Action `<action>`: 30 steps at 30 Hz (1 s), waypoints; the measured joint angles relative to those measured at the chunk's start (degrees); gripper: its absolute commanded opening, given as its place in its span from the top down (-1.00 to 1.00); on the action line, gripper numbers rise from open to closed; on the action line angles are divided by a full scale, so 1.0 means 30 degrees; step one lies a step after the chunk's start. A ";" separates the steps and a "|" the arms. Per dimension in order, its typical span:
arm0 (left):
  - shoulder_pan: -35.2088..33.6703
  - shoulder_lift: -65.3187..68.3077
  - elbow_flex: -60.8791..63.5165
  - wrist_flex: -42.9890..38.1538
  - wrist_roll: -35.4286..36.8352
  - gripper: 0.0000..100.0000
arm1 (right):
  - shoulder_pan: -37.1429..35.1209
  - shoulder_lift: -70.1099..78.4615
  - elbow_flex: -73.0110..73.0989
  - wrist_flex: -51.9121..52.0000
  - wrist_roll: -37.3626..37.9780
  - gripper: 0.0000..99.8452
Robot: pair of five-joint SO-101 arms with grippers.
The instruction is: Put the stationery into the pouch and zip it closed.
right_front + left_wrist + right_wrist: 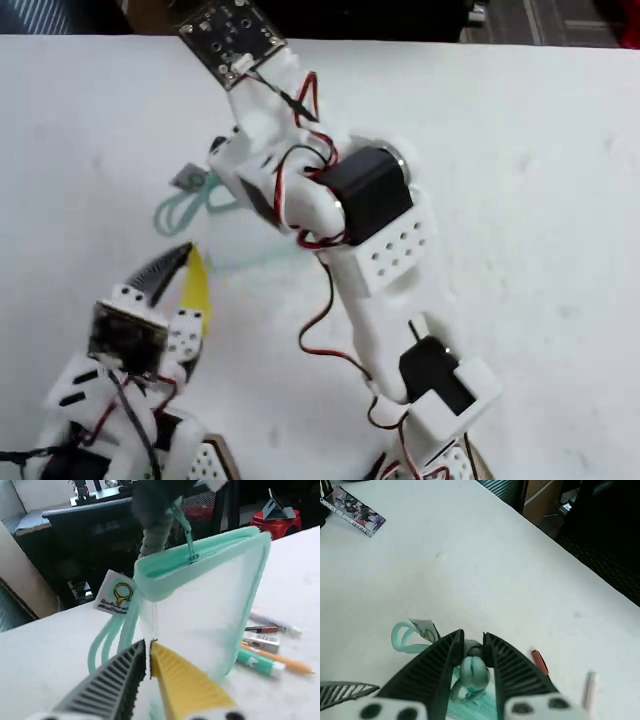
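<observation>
Your right gripper [472,636] pinches the mint zipper pull [472,672] at the top of the pouch [200,615], which stands upright on the table [520,180]. Your left gripper [149,646] is closed just short of the pouch. The pens [265,646] lie just beside the pouch.

High view overhead, looking down; both wrist views close, sharing pouch [200,605]

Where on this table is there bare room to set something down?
Wide bare table right of the right arm; another patch in the far-left corner beyond the loop of the pouch. Crowded where the left gripper is beside the pouch, the right gripper pinches its zipper pull, pens alongside.
</observation>
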 measured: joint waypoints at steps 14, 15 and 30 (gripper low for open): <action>-0.4044 0.0352 1.0813 -1.6850 -0.2081 0.75 | -0.0557 -0.1934 0.0850 0.0000 -0.0029 0.97; -0.4161 0.0352 1.0813 -1.7143 -0.2081 0.77 | -0.0557 -0.2168 0.1172 0.0000 -0.0029 0.97; -0.5480 0.0352 1.0842 -1.6322 0.0059 0.74 | 0.0088 -0.2784 0.2549 -0.0029 0.0996 0.96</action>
